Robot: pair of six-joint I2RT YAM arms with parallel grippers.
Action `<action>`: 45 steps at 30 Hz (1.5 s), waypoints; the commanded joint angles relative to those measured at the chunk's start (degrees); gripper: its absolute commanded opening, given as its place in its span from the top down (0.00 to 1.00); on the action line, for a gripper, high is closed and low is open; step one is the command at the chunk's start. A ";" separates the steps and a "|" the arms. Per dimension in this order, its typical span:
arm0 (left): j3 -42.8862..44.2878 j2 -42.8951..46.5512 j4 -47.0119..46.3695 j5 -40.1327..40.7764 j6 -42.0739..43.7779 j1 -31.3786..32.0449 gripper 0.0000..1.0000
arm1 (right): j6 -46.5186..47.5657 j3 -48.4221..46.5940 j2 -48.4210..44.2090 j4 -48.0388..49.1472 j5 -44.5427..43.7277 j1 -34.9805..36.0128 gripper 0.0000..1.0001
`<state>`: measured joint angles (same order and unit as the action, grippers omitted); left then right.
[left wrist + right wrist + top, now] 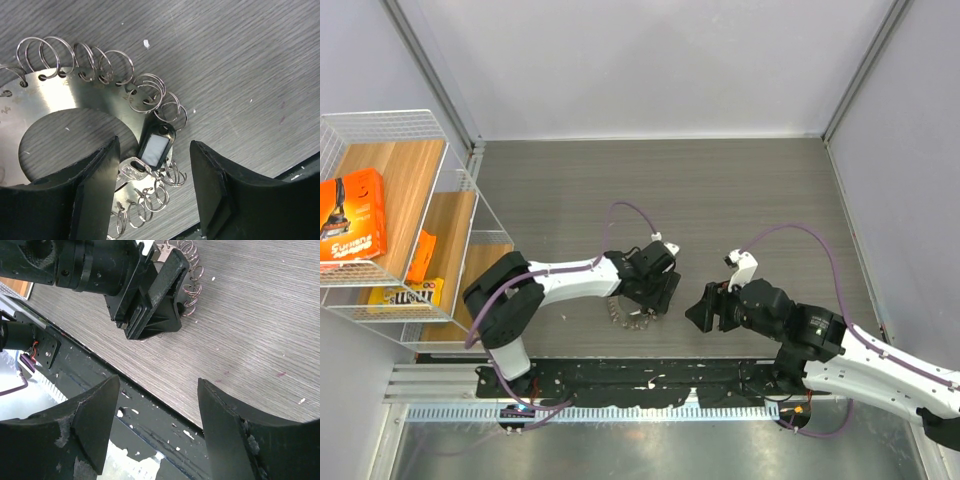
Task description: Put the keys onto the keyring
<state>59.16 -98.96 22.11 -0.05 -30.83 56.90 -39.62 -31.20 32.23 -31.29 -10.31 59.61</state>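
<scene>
The keyring [55, 95] is a flat silvery disc with a round hole, and its edge is hung with several wire split rings [150, 92]. It lies on the grey table under my left gripper [645, 298]. On the disc's rim rests one small silver key [131, 169], joined to a black tag [156, 147] with a white label. My left gripper [155, 195] stands open just above them, one finger on each side of the key and tag. To the right, my right gripper [700, 310] is open and empty. In its own view, the right gripper [157, 435] hangs over the table's near edge, with the rings [190, 275] far off.
A white wire rack with wooden shelves stands at the left, holding an orange box [350, 215] and snack packets. A black rail [650, 375] runs along the table's near edge. Grey walls close off the back and sides.
</scene>
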 commanded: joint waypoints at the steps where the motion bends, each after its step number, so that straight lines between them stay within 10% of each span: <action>1: 2.46 -1.67 -1.36 1.02 1.47 -0.48 0.38 | -0.02 -0.18 -0.67 2.72 0.20 -0.11 0.30; 6: 2.19 -2.29 -1.54 0.94 1.65 -0.65 0.53 | -0.11 0.18 -1.03 2.90 0.11 -0.11 0.30; 22: 0.00 -2.64 1.53 3.57 0.25 -0.74 0.55 | -0.99 1.32 -1.47 4.13 1.78 -0.11 0.30; 31: -1.15 -2.91 2.06 3.40 -0.90 -0.83 0.71 | -1.16 1.06 -1.64 4.39 2.31 -0.11 0.30; 36: -1.67 -0.81 1.80 3.92 -1.16 -0.83 1.00 | -1.16 0.44 -2.26 3.61 2.31 -0.20 0.30; 45: -1.06 9.13 5.74 8.40 -0.02 -0.74 1.00 | -1.08 -0.53 -1.82 3.51 2.22 -0.11 0.29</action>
<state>57.17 -95.24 24.82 5.08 -31.38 56.25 -40.27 -29.87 30.48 -29.54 -7.84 59.61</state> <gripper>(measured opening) 0.035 0.705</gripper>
